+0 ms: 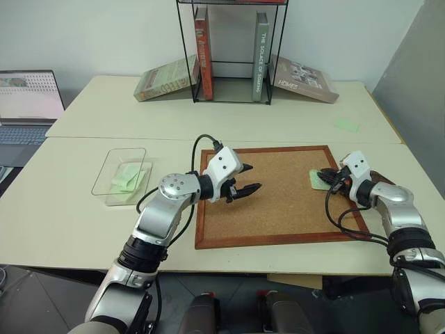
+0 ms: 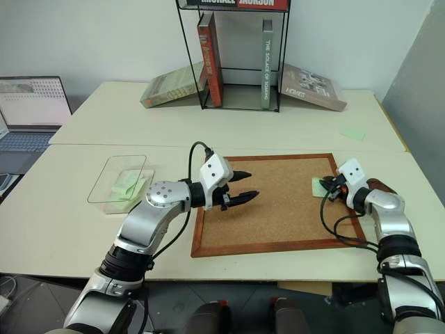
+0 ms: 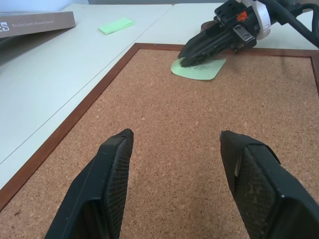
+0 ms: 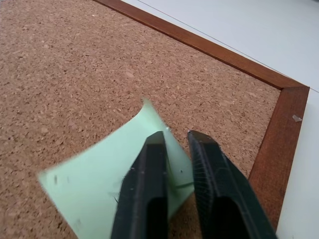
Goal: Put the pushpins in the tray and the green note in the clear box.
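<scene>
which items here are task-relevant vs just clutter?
Job: green note on the corkboard, right claw closing on it; clear box already holding green slips; left claw open over the board.

Clutter: laptop, books, wire rack, spare green slip on the far table.

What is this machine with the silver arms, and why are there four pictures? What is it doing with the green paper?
It is a robot with two arms, each ending in a gripper with two black fingers. Two pictures come from cameras in its head, looking down at the table. The other two come from cameras on its wrists. On the table lies a corkboard. The right gripper is closing its fingers on the green note on the corkboard. The left gripper is open, holding nothing, above the board. On the left sits the clear box with green slips inside. Books and a laptop are farther back.
</scene>
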Action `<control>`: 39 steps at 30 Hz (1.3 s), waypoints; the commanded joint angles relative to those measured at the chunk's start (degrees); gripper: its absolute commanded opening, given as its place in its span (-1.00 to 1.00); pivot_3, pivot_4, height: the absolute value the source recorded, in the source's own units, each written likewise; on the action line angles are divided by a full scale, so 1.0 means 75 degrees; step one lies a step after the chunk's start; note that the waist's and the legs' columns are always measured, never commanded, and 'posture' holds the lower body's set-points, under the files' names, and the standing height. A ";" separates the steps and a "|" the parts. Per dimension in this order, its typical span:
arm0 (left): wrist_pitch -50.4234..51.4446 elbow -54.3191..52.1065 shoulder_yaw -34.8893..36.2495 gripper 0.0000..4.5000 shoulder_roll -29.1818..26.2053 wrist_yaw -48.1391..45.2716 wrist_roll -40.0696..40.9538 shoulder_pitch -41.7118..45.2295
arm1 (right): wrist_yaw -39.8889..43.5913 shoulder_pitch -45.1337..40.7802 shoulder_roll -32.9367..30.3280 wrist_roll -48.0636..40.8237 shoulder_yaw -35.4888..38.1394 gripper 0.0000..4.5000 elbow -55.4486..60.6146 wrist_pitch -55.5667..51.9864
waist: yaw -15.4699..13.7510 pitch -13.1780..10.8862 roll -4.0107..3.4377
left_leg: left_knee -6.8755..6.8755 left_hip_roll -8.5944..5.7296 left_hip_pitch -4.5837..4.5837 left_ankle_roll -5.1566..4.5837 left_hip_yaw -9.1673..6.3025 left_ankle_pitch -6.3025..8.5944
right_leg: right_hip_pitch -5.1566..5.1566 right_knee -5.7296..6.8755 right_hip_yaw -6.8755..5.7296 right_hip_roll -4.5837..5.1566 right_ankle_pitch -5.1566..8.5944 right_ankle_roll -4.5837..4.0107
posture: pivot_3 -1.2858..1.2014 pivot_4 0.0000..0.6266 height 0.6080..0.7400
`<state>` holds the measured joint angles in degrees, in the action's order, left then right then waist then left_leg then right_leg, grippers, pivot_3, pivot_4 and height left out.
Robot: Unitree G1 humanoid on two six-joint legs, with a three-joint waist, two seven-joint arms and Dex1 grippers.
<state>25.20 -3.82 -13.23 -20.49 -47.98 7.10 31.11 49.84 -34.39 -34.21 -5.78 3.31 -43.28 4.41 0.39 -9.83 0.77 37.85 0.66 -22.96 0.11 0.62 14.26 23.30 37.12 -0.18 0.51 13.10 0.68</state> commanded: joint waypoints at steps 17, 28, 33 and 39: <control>0.1145 0.0221 0.1000 0.97 0.0760 0.0386 0.1453 0.0692 | 0.0590 0.0730 -0.0600 -0.0294 -0.0079 -1.00 0.4062 -0.0180 | -0.0022 -0.0001 0.0002 | 0.0003 0.0000 -0.0001 0.0000 -0.0005 0.0000 | 0.0000 0.0001 -0.0024 0.0000 0.0000 0.0001 | 0.03 -0.52 1.00; 0.1480 0.1796 0.0757 0.99 0.1634 0.0455 0.1617 0.1698 | 0.0471 0.0574 -0.0240 -0.0409 -0.0732 -1.00 0.6363 -0.0754 | -0.0033 -0.0004 0.0007 | 0.0004 -0.0003 -0.0004 0.0001 -0.0007 0.0000 | 0.0001 -0.0001 -0.0036 -0.0002 0.0000 0.0002 | 0.03 -0.52 1.00; 0.1366 0.1948 0.0661 0.84 0.1836 0.0314 0.1693 0.1694 | 0.0420 0.0630 -0.0185 -0.0456 -0.0844 -1.00 0.6902 -0.1050 | -0.0035 -0.0006 0.0009 | 0.0004 -0.0004 -0.0004 0.0001 -0.0008 0.0000 | 0.0001 -0.0002 -0.0035 -0.0001 0.0000 0.0002 | 0.03 -0.52 1.00; 0.1331 0.2090 0.0843 0.39 0.1835 0.0367 0.1747 0.1711 | 0.0353 0.0692 -0.0139 -0.0466 -0.0845 -1.00 0.7142 -0.1239 | -0.0033 -0.0006 0.0009 | 0.0005 -0.0002 -0.0002 0.0001 -0.0010 -0.0001 | 0.0001 0.0001 -0.0037 -0.0001 0.0000 0.0001 | 0.03 -0.52 1.00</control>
<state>36.46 12.22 -8.33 -6.66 -45.09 19.14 42.80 53.08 -28.89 -35.33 -8.09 -3.59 7.93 -4.68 0.15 -9.87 0.84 37.89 0.64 -22.98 0.12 0.54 14.26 23.31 37.13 -0.46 0.51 13.11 0.69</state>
